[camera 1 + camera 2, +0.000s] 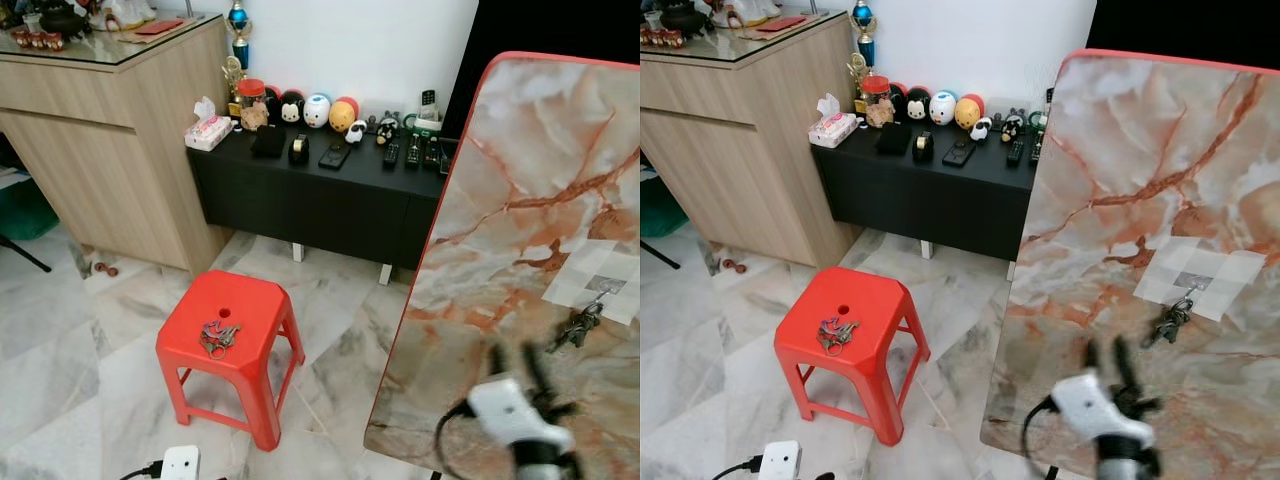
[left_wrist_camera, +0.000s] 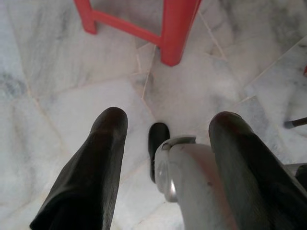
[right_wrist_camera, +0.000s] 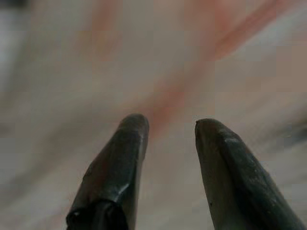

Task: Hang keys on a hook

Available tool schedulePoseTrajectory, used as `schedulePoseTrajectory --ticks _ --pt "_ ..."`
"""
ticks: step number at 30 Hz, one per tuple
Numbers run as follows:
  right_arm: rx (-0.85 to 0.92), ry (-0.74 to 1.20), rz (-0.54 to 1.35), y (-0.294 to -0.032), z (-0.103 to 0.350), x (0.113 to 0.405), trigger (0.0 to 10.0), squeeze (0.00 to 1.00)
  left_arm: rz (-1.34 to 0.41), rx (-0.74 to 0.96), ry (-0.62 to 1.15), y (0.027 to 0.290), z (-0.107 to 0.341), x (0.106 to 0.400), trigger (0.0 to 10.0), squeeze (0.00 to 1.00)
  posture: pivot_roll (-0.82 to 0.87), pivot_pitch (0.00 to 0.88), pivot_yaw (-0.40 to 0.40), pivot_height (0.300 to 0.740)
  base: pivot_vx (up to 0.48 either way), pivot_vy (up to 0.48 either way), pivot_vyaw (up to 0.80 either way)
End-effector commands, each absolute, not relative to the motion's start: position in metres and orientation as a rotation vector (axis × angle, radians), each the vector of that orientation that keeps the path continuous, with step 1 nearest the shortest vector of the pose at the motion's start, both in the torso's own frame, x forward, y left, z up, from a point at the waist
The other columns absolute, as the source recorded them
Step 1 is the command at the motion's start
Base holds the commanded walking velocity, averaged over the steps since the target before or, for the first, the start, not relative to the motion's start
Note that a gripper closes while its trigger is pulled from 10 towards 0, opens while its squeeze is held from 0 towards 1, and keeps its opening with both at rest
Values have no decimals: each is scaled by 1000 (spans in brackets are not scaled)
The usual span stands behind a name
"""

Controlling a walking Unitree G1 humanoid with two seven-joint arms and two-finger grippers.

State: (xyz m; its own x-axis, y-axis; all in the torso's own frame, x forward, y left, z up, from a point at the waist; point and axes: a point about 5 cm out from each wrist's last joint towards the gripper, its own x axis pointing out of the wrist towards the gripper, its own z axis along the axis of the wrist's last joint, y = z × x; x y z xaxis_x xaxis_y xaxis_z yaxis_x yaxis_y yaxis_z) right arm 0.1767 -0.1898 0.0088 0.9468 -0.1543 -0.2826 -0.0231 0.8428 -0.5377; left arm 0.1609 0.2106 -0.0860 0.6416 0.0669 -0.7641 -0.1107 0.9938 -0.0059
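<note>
On my far left a light wooden cabinet (image 1: 120, 150) with a glass top stands against the wall, and beside it a low black console (image 1: 310, 195) carries a tissue pack, round toy figures and several remote controls. In front of these, a red plastic stool (image 1: 235, 340) sits on the pale marble floor (image 1: 60, 340). A bunch of keys (image 1: 217, 337) lies on the stool's seat, a dark tangle of metal with some reddish and blue pieces, just below the round hole in the seat's middle. There is open floor all around the stool, with the white camera housing of my left arm in view near its front leg.

My left gripper (image 2: 163, 143) hangs low over the floor, its two black fingers spread apart and holding nothing, the stool's red legs beyond them.

To the right a large marble-patterned board (image 1: 520, 250) with a red edge leans upright. A patch of pale tape holds a small hook (image 1: 603, 287) on it, and a second set of keys (image 1: 578, 327) hangs there against the board. My right gripper (image 1: 520, 365) is raised in front of the board, below and left of those hanging keys; it is blurred, but its fingers look parted and empty, close to the board's surface.
</note>
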Motion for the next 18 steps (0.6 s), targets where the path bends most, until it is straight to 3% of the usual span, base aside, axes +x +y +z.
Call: schedulePoseTrajectory --ticks 1,7,9,18 --pt "-496 384 -60 -193 2 174 10000 0 103 -55 899 211 -89 155 10000 0 41 57 -48 740 0 0 0" --pt "-320 553 -158 -199 -26 168 10000 0 105 -50 915 212 -90 152 10000 0 38 57 -46 740 0 0 0" --pt "-96 660 -295 -210 -47 166 10000 0 106 -50 919 212 -91 151 10000 0 38 57 -46 740 0 0 0" --pt "121 955 -273 -215 -88 150 10000 0 109 -46 922 214 -90 152 10000 0 51 62 -33 740 0 0 0"
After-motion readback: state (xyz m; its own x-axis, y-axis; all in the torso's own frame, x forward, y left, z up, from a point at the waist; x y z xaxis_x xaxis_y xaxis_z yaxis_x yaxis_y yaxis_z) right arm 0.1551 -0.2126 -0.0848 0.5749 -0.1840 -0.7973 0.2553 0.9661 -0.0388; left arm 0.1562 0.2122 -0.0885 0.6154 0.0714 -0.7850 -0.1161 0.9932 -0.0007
